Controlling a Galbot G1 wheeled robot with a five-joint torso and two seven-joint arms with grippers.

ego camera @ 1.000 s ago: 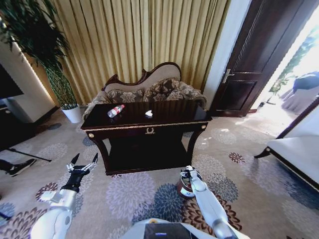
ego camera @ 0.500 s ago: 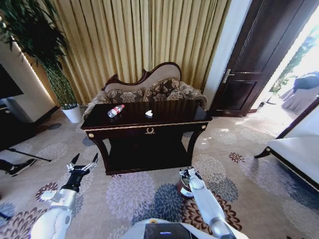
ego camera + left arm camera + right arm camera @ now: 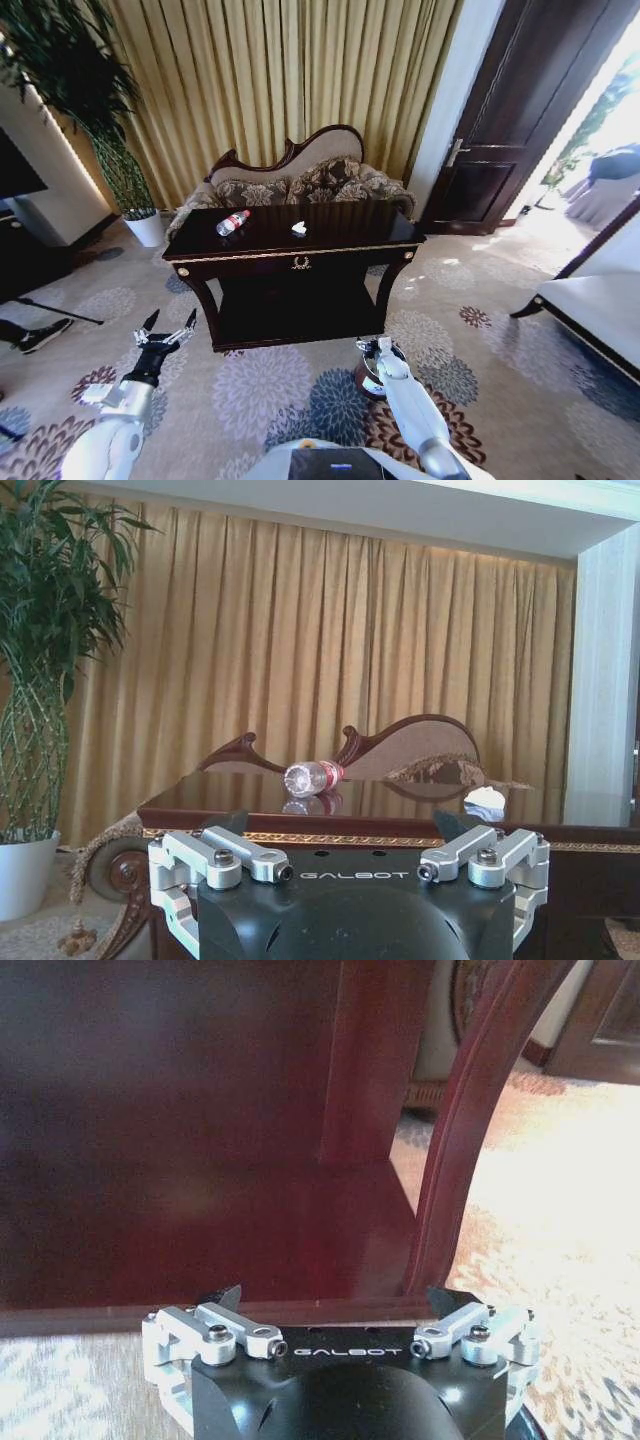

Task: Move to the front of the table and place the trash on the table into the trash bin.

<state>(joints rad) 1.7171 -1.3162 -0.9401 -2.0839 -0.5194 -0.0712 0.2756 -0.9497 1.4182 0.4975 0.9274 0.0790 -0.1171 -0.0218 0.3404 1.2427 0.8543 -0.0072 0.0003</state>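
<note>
The robot is facing the table (image 3: pixel 292 262) from a short way off on the patterned carpet, with both arms hanging low in front of it. The left gripper (image 3: pixel 167 327) is hovering near the table's left leg with its fingers spread wide and nothing between them; the right gripper (image 3: pixel 373 347) is sitting just above the trash bin (image 3: pixel 371 382) on the floor by the table's right front leg, also released and empty, as the right wrist view shows. On the tabletop I am counting one bottle (image 3: pixel 232 222) lying on its side toward the left, and one white crumpled scrap (image 3: pixel 298 228) near the middle, the two well apart. The bottle is looking empty, so it is probably light, smooth and prone to rolling or denting under a hard squeeze; taking it across the middle of its body, at the red label, seems safest. The scrap is likely soft and nearly weightless, so a pinch from above should do. There is one bin and one table.
</note>
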